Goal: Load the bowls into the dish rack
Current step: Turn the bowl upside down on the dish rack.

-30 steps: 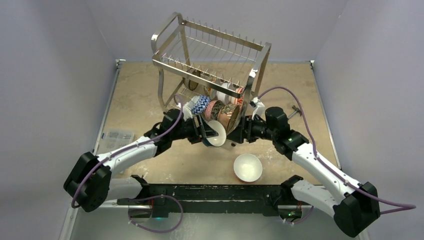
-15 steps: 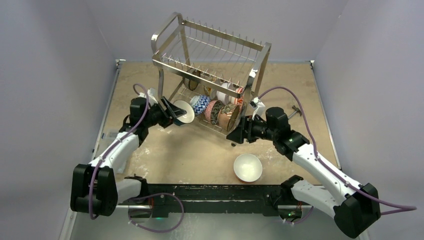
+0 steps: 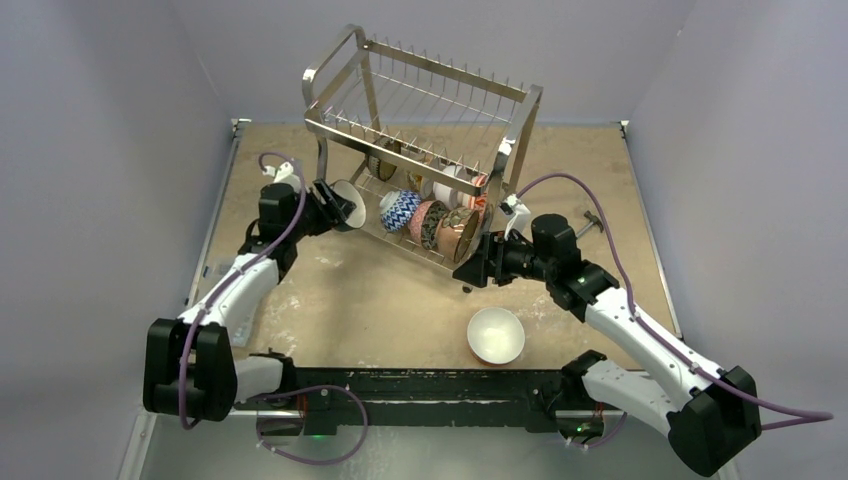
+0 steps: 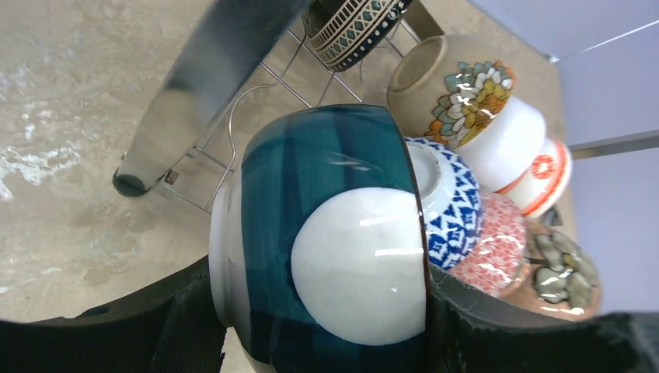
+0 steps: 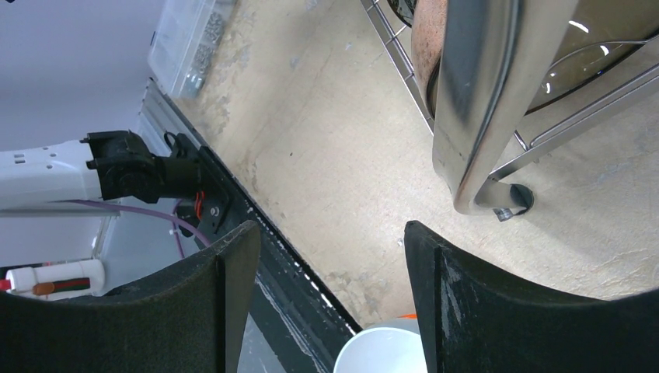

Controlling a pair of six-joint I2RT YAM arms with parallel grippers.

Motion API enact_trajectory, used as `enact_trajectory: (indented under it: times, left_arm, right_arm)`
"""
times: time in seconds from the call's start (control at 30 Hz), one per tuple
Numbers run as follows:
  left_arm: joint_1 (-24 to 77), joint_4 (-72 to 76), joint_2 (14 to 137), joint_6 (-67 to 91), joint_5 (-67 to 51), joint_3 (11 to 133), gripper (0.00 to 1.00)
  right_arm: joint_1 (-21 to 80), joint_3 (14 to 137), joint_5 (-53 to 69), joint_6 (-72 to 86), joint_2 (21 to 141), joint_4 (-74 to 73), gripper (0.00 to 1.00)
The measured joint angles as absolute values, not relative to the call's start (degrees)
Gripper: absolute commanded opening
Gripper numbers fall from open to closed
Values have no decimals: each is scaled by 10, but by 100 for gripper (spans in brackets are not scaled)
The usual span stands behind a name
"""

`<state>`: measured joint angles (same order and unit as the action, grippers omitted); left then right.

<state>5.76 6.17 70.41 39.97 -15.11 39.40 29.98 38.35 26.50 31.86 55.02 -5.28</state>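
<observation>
Worktop [image 3: 300, 300]: tan and mottled, with a clear plastic box [image 3: 232, 270] of small parts at its left edge, well apart from the rack.
Dish rack [image 3: 420, 110]: chrome wire on two tiers, standing at the far middle. Its lower tier carries a row of bowls set on edge.
Rack leg [image 4: 210, 70]: this tubular front-left leg stands just beside the held bowl, on its worktop side.
Loaded bowls: a blue-and-white bowl [image 4: 451, 206] sits just beside the held one, though contact cannot be told. Next come a red-patterned bowl [image 4: 491, 250] and a brown flowered bowl [image 4: 561, 273]. A tan flowered bowl [image 4: 458, 89] lies behind them.
White bowl [image 3: 496, 334]: upright on the worktop near the front edge, close to the right arm.
Left pincer [image 4: 326, 311]: clamped on a teal bowl [image 4: 334, 179] with a white foot, held on its side at the left end of the lower tier.
Right pincer [image 5: 330, 272]: fingers apart with nothing between them, well above the worktop and near the rack's front-right leg [image 5: 509, 203].
</observation>
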Motion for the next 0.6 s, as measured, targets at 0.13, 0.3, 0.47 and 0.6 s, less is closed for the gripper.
enact_trajectory:
  times: [0.13, 0.3, 0.47, 0.6]
  left_arm:
    - [114, 64, 719, 349, -67, 404, 0]
    - [161, 77, 740, 307, 18, 408, 0]
    - [163, 96, 767, 284, 85, 413, 0]
    - [174, 98, 785, 258, 117, 429, 0]
  right_arm:
    - [300, 383, 265, 319, 550, -53, 71]
    - [300, 383, 265, 318, 550, -53, 71]
    - [300, 383, 265, 317, 550, -53, 71]
    - [300, 383, 265, 316, 547, -54, 71]
